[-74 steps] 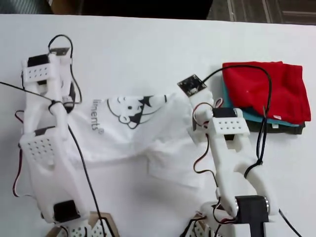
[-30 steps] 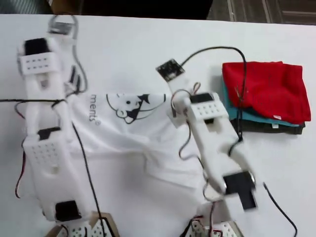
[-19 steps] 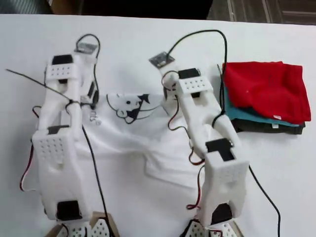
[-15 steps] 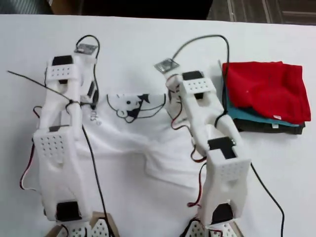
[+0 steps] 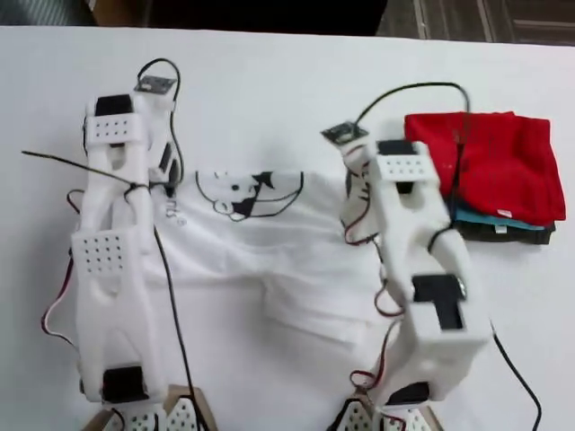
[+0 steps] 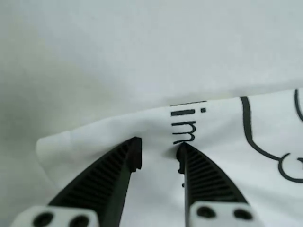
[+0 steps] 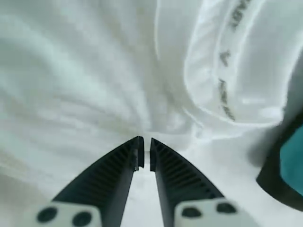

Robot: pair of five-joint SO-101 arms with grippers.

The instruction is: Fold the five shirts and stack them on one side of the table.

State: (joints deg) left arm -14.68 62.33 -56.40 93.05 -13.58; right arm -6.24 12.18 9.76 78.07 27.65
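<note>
A white shirt [image 5: 260, 238] with a bear print lies spread and wrinkled between the two arms. My left gripper [image 6: 158, 151] is open, its tips resting on the shirt's printed edge [image 6: 184, 125]; in the high view it [image 5: 166, 184] is at the shirt's left side. My right gripper [image 7: 144, 153] is shut on a pinch of the white shirt [image 7: 94, 85] at its right side [image 5: 355, 193]. A folded stack sits at the right, with a red shirt [image 5: 485, 162] on top, then a teal one [image 5: 476, 218] and a dark one [image 5: 508, 235].
The white table [image 5: 296, 81] runs bare behind the shirt and along the far left. The teal shirt [image 7: 291, 156] and the dark shirt [image 7: 274, 182] lie close beside my right gripper. Cables loop over both arms.
My right arm swung left over the shirt, then back right, and the shirt's right edge came with it. My left arm pulled back from the far side and a little rightward onto the shirt's left edge.
</note>
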